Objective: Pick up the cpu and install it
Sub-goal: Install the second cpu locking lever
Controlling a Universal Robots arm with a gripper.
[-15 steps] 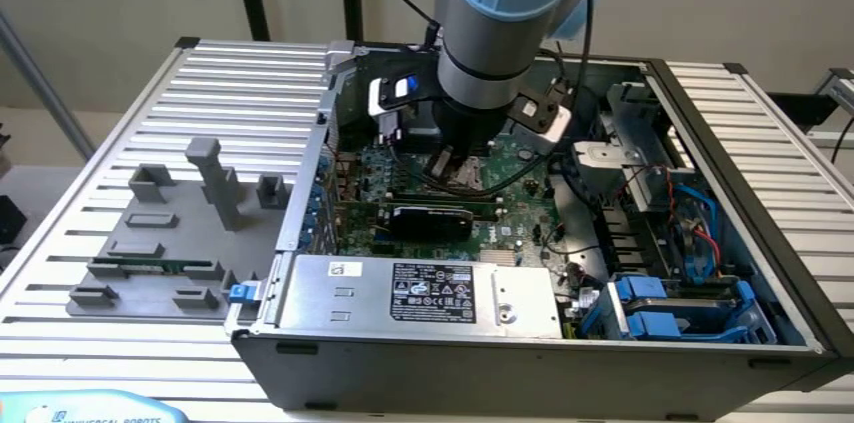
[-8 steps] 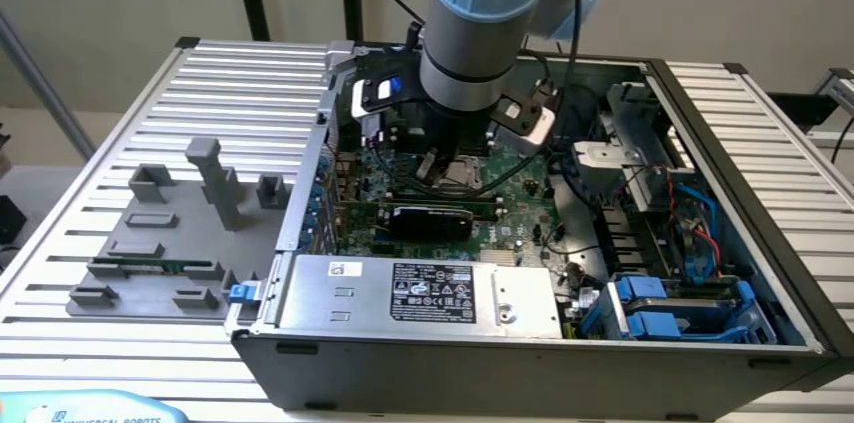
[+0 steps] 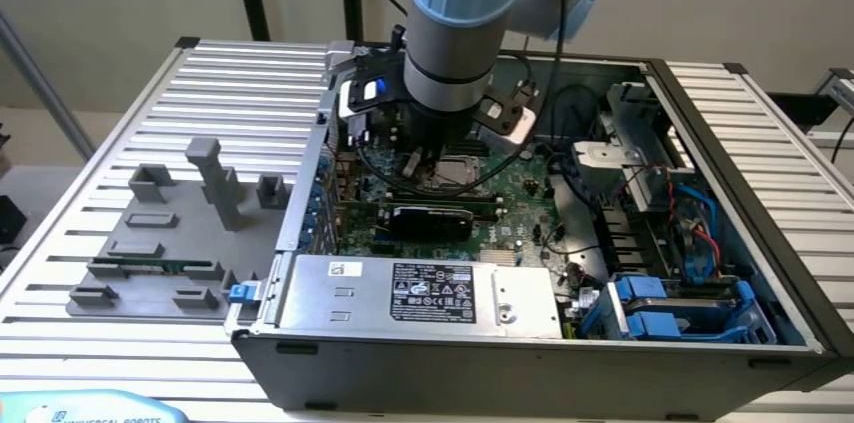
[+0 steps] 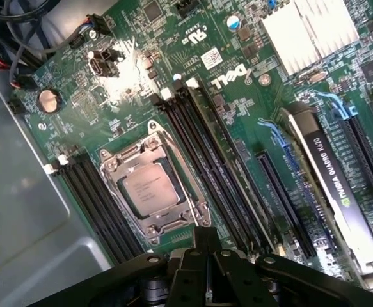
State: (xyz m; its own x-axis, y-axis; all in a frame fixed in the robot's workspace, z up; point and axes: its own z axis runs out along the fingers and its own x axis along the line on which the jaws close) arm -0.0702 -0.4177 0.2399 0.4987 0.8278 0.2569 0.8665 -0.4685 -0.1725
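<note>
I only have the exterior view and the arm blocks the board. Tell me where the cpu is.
Observer: The cpu lies flat in the socket on the motherboard, metal top up.
Operator: Report the gripper.
Observer: The gripper is shut, holds nothing, and hangs clear of the cpu.
Operator: Check the slots beside the socket.
Observer: The black memory slots on one side of it are empty, and a memory module stands in the bank on the other side.

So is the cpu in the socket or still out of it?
In. The cpu lies flat inside the socket frame on the motherboard, and the gripper above it carries nothing, jaws shut.
</note>
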